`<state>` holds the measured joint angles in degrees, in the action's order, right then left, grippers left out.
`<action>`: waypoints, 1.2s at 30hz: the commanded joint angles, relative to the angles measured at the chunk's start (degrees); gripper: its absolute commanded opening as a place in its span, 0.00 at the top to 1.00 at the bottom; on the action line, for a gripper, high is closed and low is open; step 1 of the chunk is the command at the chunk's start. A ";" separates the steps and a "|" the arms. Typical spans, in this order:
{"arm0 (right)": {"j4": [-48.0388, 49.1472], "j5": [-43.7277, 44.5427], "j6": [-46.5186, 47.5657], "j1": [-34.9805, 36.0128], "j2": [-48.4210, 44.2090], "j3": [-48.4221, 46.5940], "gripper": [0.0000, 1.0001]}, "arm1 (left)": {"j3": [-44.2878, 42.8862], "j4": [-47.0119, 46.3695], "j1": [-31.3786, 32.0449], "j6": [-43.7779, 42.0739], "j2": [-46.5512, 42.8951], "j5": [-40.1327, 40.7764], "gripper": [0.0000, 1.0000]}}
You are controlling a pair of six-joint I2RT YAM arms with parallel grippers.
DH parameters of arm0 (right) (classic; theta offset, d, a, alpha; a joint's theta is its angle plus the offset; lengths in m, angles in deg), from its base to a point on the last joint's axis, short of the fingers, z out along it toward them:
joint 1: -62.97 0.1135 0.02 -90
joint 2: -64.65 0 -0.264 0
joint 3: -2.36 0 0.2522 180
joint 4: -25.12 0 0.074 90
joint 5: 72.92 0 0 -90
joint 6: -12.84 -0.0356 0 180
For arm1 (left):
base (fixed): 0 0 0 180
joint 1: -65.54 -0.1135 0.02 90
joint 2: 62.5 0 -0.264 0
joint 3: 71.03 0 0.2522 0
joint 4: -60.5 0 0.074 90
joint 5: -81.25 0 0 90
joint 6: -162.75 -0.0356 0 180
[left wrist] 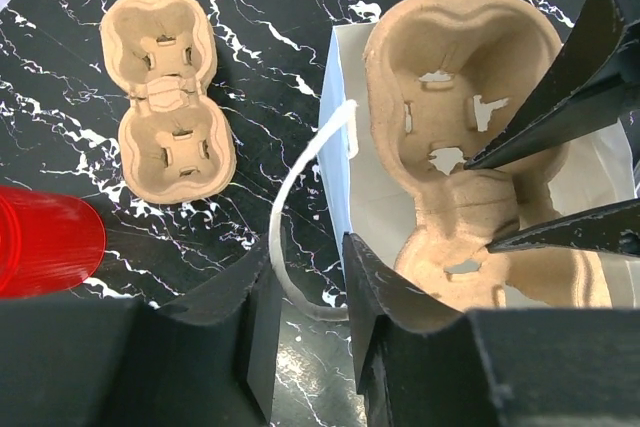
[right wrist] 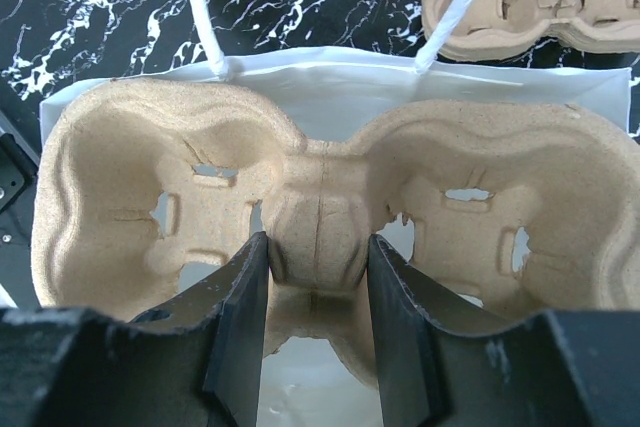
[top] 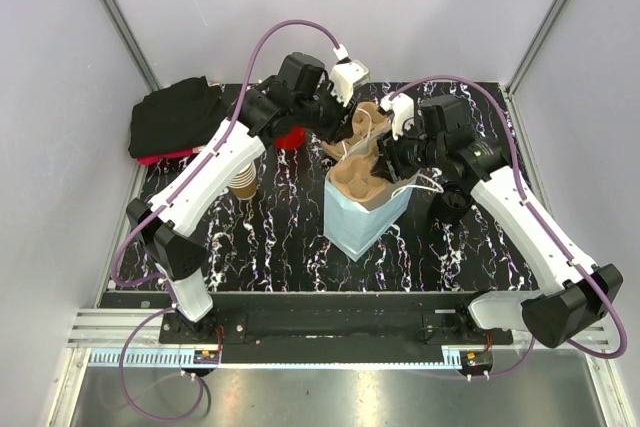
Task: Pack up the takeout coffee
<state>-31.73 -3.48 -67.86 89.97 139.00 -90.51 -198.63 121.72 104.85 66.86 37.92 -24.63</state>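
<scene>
On the black table (top: 270, 237) a bag (top: 350, 232) stands upright, with a pulp carrier (right wrist: 320, 182) in its mouth. The right tool (right wrist: 318, 252) pinches the middle ridge of the carrier. The left tool (left wrist: 308, 259) is spread, and the cord handle (left wrist: 300, 162) of the bag hangs loose between its fingers. We see the cup (top: 243, 185) on the table, left of the bag, beside the left arm.

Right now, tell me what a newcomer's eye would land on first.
The pulp cup carrier sits in the mouth of the pale blue paper bag, mid-table, pinched at its middle ridge by the right gripper. The left gripper straddles the bag's white handle; a second carrier lies beyond.
</scene>
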 commanded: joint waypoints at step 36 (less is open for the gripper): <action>-2.35 -11.09 -2.62 0.42 -0.61 -8.60 0.64 | 0.73 -2.73 -0.37 1.32 -2.95 -1.79 0.82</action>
<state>-34.15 -13.01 -70.07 89.97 139.04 -95.23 -197.78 121.26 104.85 67.30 37.73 -24.87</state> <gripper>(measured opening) 0.458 0.187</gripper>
